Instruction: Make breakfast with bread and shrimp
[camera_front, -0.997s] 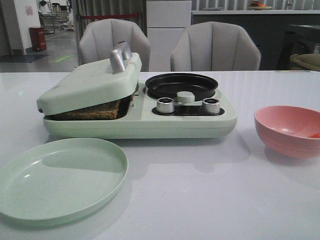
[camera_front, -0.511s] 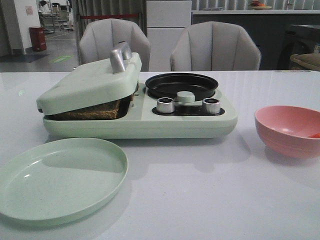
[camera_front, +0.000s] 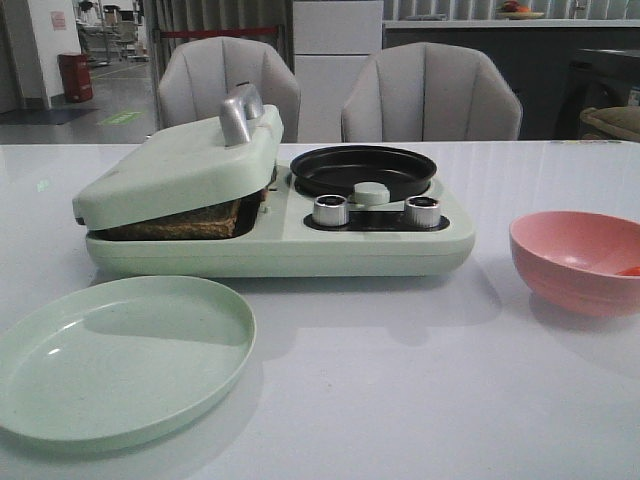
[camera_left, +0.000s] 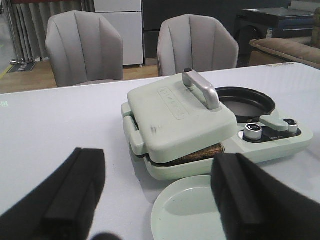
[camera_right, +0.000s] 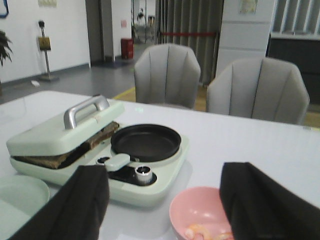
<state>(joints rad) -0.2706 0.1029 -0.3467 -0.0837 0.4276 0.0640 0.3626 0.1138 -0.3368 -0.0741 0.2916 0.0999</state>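
1. The left gripper (camera_left: 157, 200) is hovering with its jaws spread wide and nothing between them, pulled back above the near side of the counter (camera_front: 400, 400); neither arm is showing in the front view.
2. The right gripper (camera_right: 165, 205) is likewise hanging wide apart and empty, facing forward with the pink bowl (camera_right: 202, 217) low in its view.
3. The shrimp (camera_right: 207, 231) are sitting in that bowl, just below and between the right fingers, so they are lying close to that gripper.
4. The bread (camera_front: 185, 222) is lying inside the pale green breakfast maker (camera_front: 280, 240), with the lid (camera_front: 180, 170) resting on it and propped slightly ajar; it is well ahead of the left gripper, beyond the green plate (camera_front: 115, 355).
5. By my judgement the toasting stage is under way, while the black pan (camera_front: 362, 170) is sitting empty, so cooking the shrimp and plating everything are remaining.
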